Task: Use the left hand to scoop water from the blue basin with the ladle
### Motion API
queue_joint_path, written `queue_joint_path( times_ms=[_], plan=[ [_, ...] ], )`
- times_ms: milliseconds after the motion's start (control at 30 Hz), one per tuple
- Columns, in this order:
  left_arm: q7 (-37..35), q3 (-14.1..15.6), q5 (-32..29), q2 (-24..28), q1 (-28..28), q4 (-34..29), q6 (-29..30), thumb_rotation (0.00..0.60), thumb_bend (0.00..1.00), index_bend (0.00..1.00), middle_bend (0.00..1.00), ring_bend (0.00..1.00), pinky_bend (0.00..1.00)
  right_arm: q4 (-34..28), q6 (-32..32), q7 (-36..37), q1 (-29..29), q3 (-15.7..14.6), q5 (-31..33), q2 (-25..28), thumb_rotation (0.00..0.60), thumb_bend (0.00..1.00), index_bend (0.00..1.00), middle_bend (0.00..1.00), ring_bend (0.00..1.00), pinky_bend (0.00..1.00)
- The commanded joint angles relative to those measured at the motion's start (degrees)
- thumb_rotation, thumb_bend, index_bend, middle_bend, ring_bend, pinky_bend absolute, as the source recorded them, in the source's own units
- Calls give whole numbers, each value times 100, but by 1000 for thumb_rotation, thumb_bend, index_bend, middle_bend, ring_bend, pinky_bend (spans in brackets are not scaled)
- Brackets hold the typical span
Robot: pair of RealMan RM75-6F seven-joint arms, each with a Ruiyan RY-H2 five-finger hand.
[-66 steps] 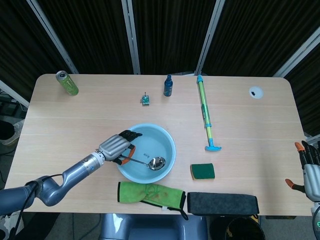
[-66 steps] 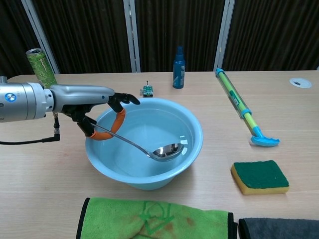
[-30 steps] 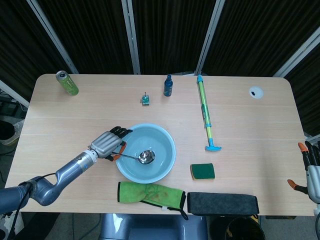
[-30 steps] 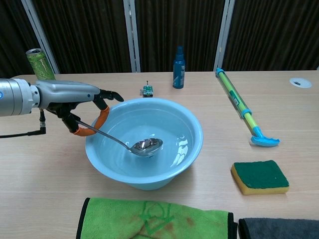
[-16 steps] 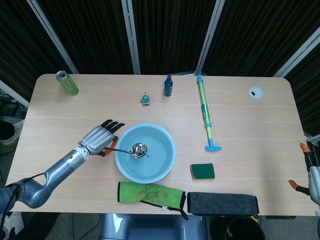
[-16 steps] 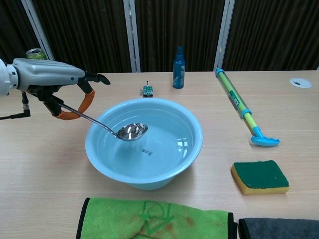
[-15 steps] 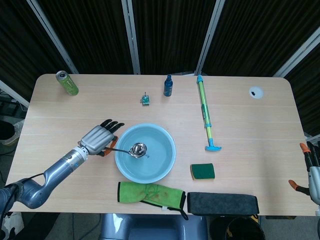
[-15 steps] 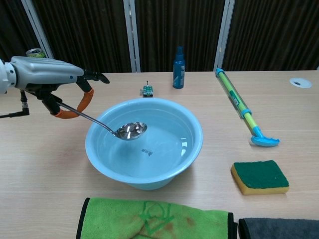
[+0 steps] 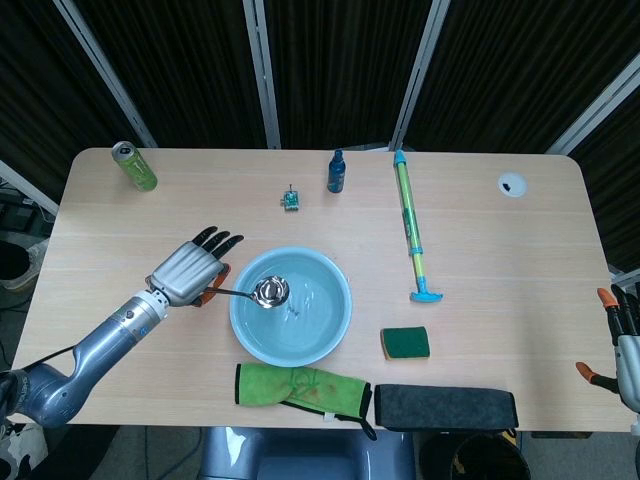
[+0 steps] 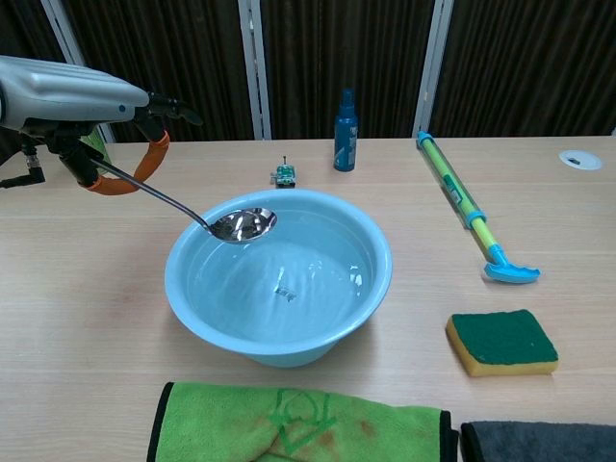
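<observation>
A light blue basin [image 9: 338, 322] [image 10: 375, 279] holding water stands at the table's front middle. My left hand [image 9: 185, 272] [image 10: 87, 101] grips the handle of a metal ladle [image 9: 268, 292] [image 10: 241, 224]. The ladle's bowl hangs above the basin's left part, lifted clear of the water surface, with liquid glinting in it. The left hand sits to the left of the basin, raised above the table. My right hand [image 9: 626, 350] shows only at the far right edge of the head view, away from the table, holding nothing visible.
A green cloth [image 9: 300, 386] and a dark cloth [image 9: 445, 407] lie along the front edge. A green-yellow sponge [image 9: 405, 343] sits right of the basin. A long water pump toy [image 9: 410, 225], a blue bottle [image 9: 337, 172], a small green gadget [image 9: 290, 201] and a green can [image 9: 133, 166] stand further back.
The left hand has pulled the ladle leftward and upward, from deep in the basin's right part to above the left part. The water now ripples. The right hand stays put.
</observation>
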Motion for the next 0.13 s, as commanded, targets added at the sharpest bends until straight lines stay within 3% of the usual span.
queue_joint_path(
  times_ms=[33, 133],
  plan=[
    [27, 11, -17, -12, -3, -21, 23, 600, 675, 717, 0, 0, 0, 4, -3, -1, 0, -3, -5, -1, 600, 0, 0, 0, 0, 0],
    [33, 21, -27, -37, -6, -23, 26, 600, 675, 717, 0, 0, 0, 8, -11, -3, 3, -6, -12, -2, 600, 0, 0, 0, 0, 0]
  ],
)
